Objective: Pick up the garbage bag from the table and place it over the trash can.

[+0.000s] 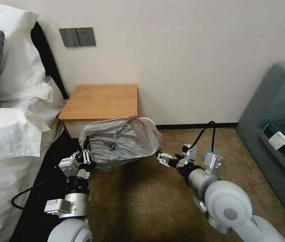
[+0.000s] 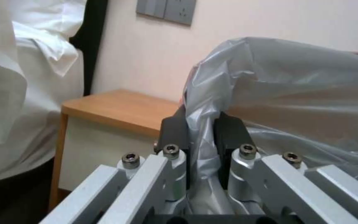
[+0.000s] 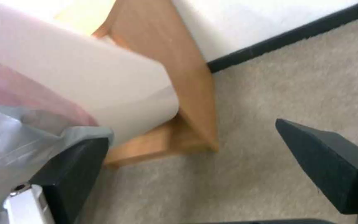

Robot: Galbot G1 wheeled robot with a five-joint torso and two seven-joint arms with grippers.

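left claw (image 2: 202, 137) clamps garbage bag (image 1: 122, 141)

Left gripper (image 1: 86, 155) clamped — right gripper (image 1: 161, 157) agape

No text, label, brand, number or sign can be read anywhere.

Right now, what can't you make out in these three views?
- Head view: the trash can is mostly covered by the garbage bag; whether the bag seats on its rim is hidden.
- Left wrist view: the bag fold inside the left pincer hides the contact.
- Right wrist view: the right pincer is open; the table is blurred and cut off.
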